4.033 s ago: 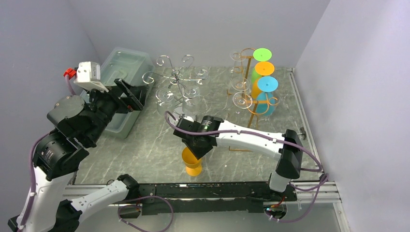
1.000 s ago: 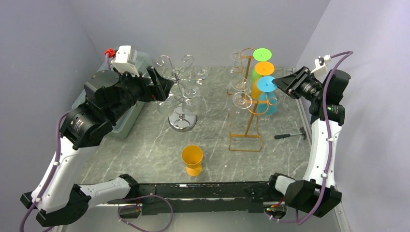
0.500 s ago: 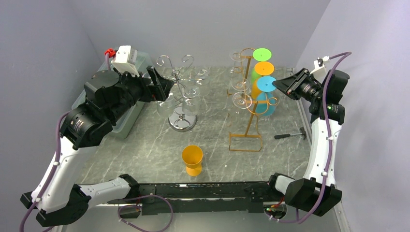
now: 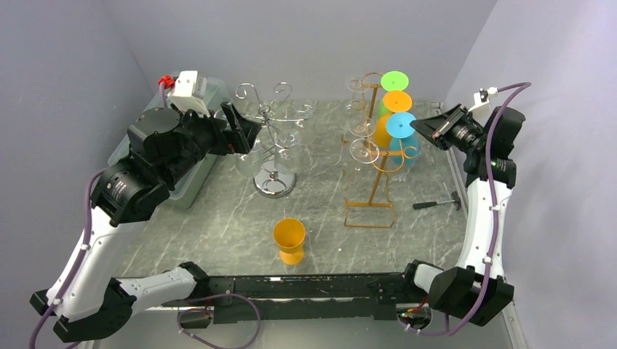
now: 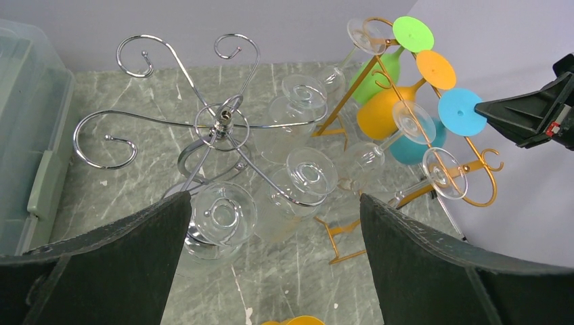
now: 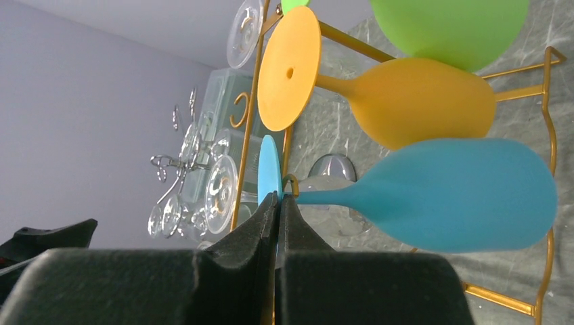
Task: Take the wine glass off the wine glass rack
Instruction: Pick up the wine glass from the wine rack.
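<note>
**Q:** Where's the blue wine glass (image 6: pixel 460 196)?

**A:** Hanging on the gold rack (image 6: pixel 359 42), foot disc right at my tips. My right gripper (image 6: pixel 276 200) is pinched shut on its foot. Looks like light, slick plastic, so the stem's probably safer.

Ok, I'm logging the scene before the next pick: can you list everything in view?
gold rack: one, gold, right of centre
green glass: one, green, topmost on gold rack
hung orange glass: one, orange, below the green
blue glass: one, blue, below that
clear glasses: six seen, clear, three per rack
silver rack: one, silver, left of centre
standing orange glass: one, orange, table front
bin: one, clear, far left
hammer: one, dark, right side
table: one, grey marble
left pincer: black, open, above silver rack
right pincer: black, shut on blue glass's foot
</note>
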`<act>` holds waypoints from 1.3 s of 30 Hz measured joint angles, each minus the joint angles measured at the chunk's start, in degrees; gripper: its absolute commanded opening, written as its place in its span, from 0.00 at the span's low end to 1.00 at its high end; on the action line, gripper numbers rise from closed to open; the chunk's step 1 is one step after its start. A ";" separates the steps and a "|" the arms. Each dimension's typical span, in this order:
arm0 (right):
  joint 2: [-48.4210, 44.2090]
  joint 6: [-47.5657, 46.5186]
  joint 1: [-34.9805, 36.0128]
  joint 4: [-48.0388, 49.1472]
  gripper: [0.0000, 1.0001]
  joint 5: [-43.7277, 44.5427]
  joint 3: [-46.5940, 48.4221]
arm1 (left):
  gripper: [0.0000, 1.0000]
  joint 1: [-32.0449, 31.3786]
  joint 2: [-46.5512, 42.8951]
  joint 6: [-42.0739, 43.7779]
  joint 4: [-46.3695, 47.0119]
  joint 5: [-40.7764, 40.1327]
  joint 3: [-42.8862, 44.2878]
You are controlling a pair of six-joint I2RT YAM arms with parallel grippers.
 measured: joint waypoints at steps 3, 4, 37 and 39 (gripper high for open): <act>-0.20 0.92 0.00 0.00 0.00 0.37 -0.02 | 1.00 0.00 0.00 0.00 -0.15 0.00 0.17; -0.28 1.11 0.00 -0.02 0.00 0.50 0.00 | 1.00 0.00 0.00 0.02 -0.15 0.00 0.31; -3.93 6.86 -3.80 0.90 0.00 2.27 -0.24 | 0.99 0.00 0.22 -0.22 -0.57 0.24 2.69; -3.93 6.84 -3.98 0.90 0.00 2.64 -0.24 | 1.00 0.00 0.31 -0.22 -0.52 0.46 2.71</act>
